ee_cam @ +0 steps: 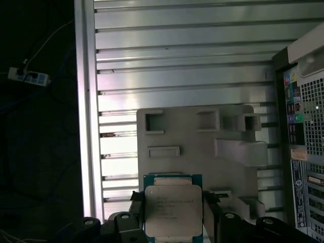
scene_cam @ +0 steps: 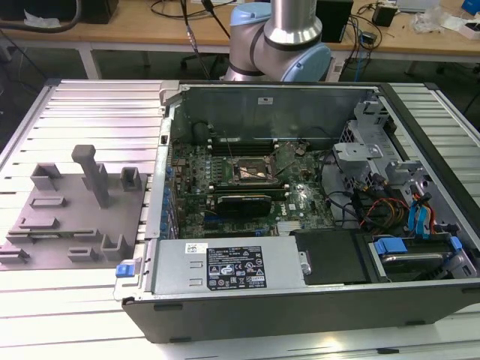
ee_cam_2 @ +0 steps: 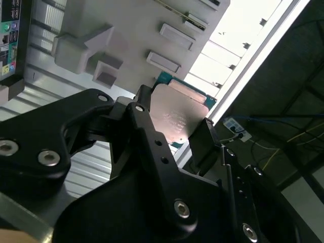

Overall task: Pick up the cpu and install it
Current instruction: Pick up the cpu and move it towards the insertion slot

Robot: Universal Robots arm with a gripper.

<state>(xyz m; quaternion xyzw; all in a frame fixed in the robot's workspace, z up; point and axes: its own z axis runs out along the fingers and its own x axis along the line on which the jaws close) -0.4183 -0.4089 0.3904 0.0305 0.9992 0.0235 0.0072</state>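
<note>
The cpu (ee_cam: 173, 205) is a thin square chip with a silvery top and a green rim. My gripper (ee_cam: 173, 215) is shut on it, one black finger against each of two opposite edges. In the second wrist view the cpu (ee_cam_2: 178, 115) shows its metal face between the fingers (ee_cam_2: 143, 112) of the gripper (ee_cam_2: 174, 126). It hangs in the air well above the grey fixture plate (ee_cam: 202, 136). The black metal-framed socket (scene_cam: 255, 171) lies open on the green motherboard inside the computer case (scene_cam: 300, 300).
The grey fixture plate (scene_cam: 75, 210) with raised blocks and slots rests on the ribbed aluminium table (scene_cam: 75, 300) at the exterior view's left, beside the case. The arm's base (scene_cam: 281, 37) stands behind the case. Cables, drive bays and a power supply (scene_cam: 232, 266) crowd the case.
</note>
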